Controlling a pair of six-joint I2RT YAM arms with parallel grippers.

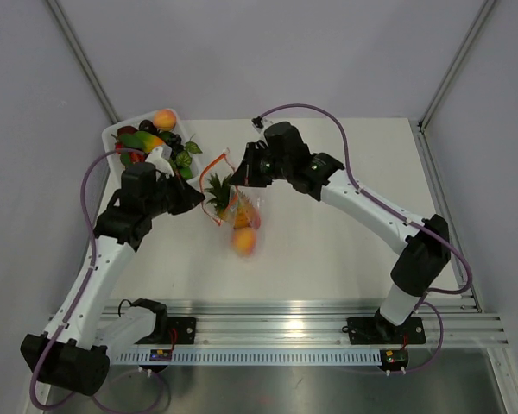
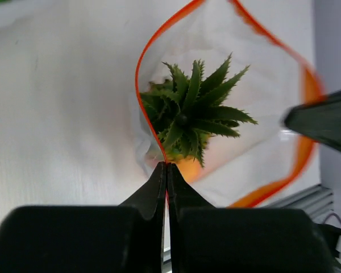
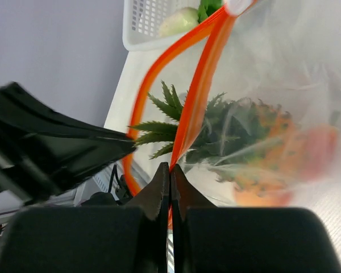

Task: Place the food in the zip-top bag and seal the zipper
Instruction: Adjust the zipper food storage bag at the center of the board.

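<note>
Bag: middle of the table, between both arms, mouth gaping. Left gripper: clamped tight on the red zipper at one side of the mouth. Right gripper: clamped likewise on the opposite side. Pineapple: inside, leaves toward the opening.

Crinkly clear plastic zip-top bag, matt black left gripper
</note>
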